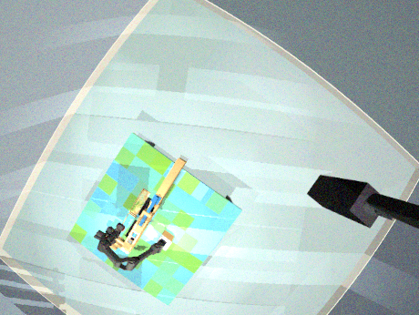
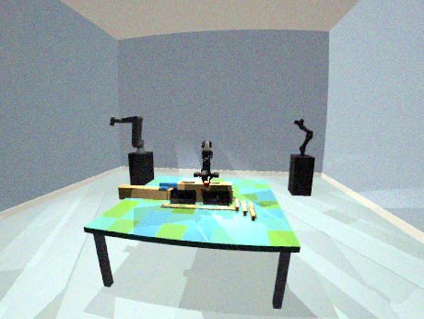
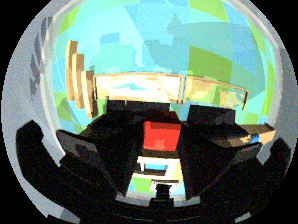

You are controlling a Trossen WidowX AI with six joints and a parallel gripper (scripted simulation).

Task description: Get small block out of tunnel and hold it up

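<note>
I'm clamping the red block (image 2: 206, 183) (image 3: 161, 136) in my hand (image 1: 119, 228) (image 2: 206, 181) (image 3: 161, 124), fingers partly apart, and holding it above the wooden cage (image 1: 129, 240) (image 2: 226, 186); three rods (image 2: 244, 207) (image 3: 79, 81) are lying near its right end.

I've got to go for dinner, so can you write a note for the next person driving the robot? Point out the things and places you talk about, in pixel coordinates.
Gripper (image 1: 110, 233) (image 2: 206, 181) (image 3: 161, 124): shut on the red block (image 2: 206, 183) (image 3: 161, 136).
Where things are: the block is between the fingers, at about the height of the tunnel's top; the wooden tunnel (image 1: 127, 246) (image 2: 221, 186) is on the table.
Done: block gripped and, it looks like, out of the tunnel.
Left: lift it well clear and hold it up.
</note>
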